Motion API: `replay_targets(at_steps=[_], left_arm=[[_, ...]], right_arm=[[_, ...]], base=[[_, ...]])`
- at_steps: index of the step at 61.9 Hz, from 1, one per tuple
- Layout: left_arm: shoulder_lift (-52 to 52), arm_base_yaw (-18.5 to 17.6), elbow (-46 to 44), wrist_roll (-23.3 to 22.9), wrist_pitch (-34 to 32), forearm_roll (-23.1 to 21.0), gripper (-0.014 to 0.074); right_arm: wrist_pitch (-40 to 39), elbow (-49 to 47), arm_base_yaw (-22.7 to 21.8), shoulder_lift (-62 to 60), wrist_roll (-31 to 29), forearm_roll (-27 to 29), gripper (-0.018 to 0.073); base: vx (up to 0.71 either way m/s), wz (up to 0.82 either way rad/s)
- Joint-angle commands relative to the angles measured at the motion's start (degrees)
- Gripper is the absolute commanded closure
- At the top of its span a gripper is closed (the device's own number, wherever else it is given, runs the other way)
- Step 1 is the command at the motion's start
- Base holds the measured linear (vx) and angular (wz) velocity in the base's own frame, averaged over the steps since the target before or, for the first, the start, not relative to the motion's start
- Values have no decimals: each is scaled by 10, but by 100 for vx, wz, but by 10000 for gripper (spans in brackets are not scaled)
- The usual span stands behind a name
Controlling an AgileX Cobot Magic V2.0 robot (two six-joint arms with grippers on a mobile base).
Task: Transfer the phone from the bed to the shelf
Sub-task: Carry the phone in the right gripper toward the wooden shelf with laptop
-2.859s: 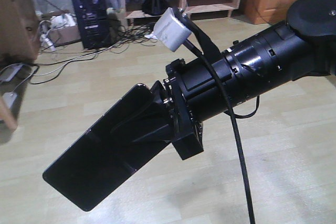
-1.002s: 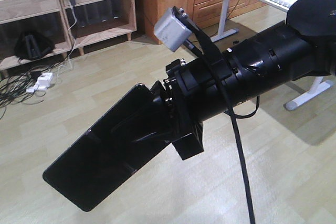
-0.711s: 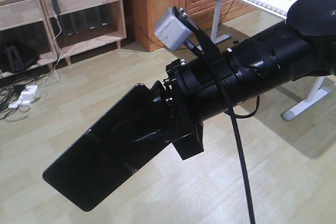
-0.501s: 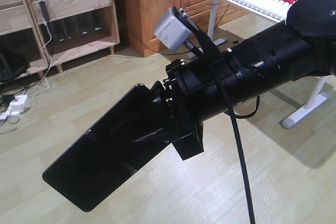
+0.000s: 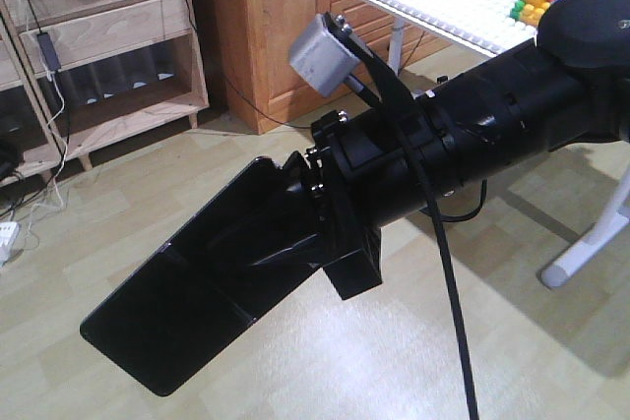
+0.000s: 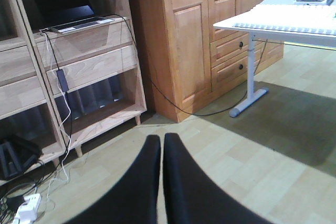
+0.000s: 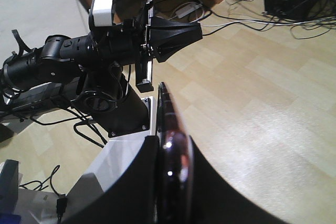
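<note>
Bkgd swung since 0.5 s ago: shelf [image 5: 108,36] slid further left of right tool [image 5: 251,243], white bench [image 5: 433,2] came in more above it. Phone [image 5: 187,302] sits unchanged, clamped in right tool, sticking out past its tips over the floor. Front view shows phone's flat black face w/ seam. Right wrist view shows it edge-on, pinkish rim. Left wrist view shows left tool [image 6: 161,145], fingers pressed together, w/ laptop [image 6: 79,17] on shelf ahead-left of it.

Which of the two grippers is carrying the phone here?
The right gripper: the phone is clamped between its fingers, whereas the left gripper is shut with nothing in it.
</note>
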Motion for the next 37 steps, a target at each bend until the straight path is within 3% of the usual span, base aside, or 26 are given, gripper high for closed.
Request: replay_targets(at_steps=[1, 37], left_arm=[[-2, -2, -13, -3, -43, -5, 595], [-2, -2, -13, -3, -43, -5, 595]], right_arm=[[36, -16, -2, -21, 0, 47, 562], [36, -16, -2, -21, 0, 47, 562]], base=[[40, 1], [39, 3]])
